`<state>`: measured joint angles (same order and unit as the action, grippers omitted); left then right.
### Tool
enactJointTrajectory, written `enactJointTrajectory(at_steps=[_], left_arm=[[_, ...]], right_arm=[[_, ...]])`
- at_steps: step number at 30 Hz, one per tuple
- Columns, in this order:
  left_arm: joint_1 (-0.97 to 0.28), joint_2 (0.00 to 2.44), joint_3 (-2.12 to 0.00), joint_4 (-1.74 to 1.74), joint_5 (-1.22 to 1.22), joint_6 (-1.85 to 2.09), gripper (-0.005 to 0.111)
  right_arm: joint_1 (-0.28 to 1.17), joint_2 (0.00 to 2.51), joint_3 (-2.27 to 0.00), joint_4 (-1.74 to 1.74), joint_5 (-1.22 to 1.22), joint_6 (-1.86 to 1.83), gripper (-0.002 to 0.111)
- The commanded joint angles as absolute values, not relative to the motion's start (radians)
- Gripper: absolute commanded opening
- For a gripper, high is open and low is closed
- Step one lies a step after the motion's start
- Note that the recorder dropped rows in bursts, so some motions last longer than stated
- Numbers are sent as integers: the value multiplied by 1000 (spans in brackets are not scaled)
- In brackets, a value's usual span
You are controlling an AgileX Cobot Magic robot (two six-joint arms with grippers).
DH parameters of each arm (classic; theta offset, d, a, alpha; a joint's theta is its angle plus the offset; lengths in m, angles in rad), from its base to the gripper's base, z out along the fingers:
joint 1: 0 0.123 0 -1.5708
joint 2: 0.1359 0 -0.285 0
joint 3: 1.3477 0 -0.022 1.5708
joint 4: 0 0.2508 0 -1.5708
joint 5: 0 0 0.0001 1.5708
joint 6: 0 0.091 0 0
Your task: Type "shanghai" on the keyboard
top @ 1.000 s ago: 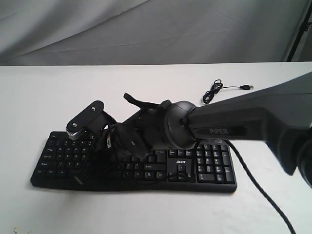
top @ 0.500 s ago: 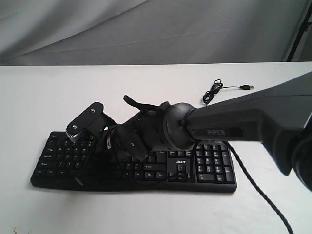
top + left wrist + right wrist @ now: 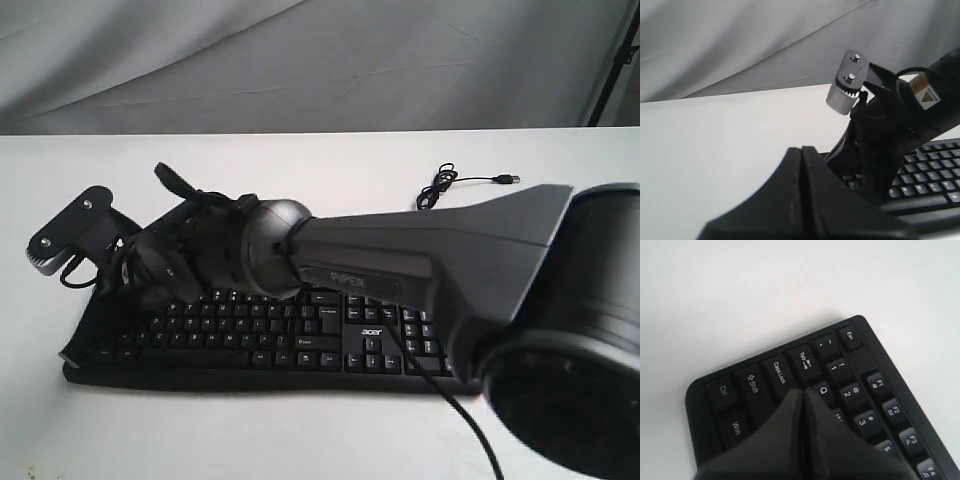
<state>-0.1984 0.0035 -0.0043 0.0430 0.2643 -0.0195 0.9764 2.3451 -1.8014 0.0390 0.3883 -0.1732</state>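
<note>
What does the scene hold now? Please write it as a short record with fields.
surface: white table
keyboard: black, flat on the table
cable: coiled on the table, plug lying free
right gripper: shut, tips between Caps Lock and Q, at the keyboard's left end
left gripper: shut, apart from the keys

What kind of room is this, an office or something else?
Probably a robot test setup rather than an office: a plain white table before a draped grey cloth backdrop, and a keyboard whose USB plug lies loose on the table.
</note>
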Motion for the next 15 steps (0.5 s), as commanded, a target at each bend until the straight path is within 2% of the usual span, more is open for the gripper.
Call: enactJointTrajectory(at_steps=[1, 15], left_arm=[[-202, 0, 0, 44, 260, -22, 0], [-202, 0, 0, 44, 260, -22, 0]], right_arm=[[980, 2395, -1864, 42, 424, -186, 0], [978, 2416, -1864, 44, 385, -186, 0]])
